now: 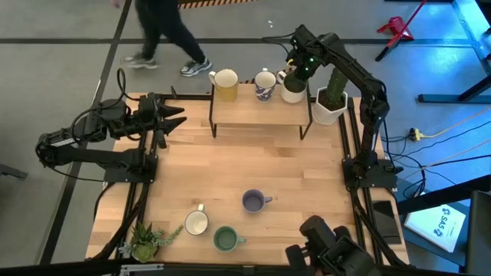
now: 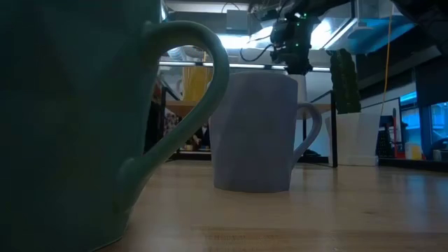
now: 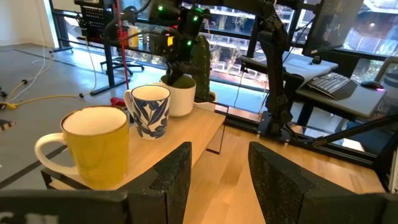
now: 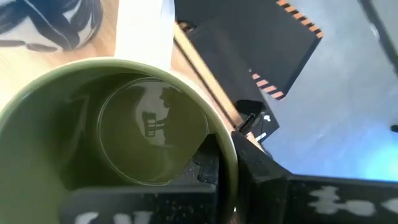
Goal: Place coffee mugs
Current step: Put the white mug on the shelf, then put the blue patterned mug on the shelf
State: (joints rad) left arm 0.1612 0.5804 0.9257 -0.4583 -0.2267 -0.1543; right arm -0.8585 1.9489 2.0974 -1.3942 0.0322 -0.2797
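Low view: green mug (image 2: 77, 119) blurred, cut off by the frame's left and bottom edges, hiding the tabletop's left part. Purple mug (image 2: 257, 133) screens the shelf behind. Right wrist view: cream mug (image 4: 118, 134) cut off below; blue-patterned mug (image 4: 50, 22) cropped, blurred.

A white box (image 1: 446, 224) beside the table's right edge bears blue letters that look like "SAS"; nothing else in any view can be read.

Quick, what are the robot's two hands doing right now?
Left hand: open, empty, by the table's left side.
Right hand: shut on the rim of a cream mug on the shelf.
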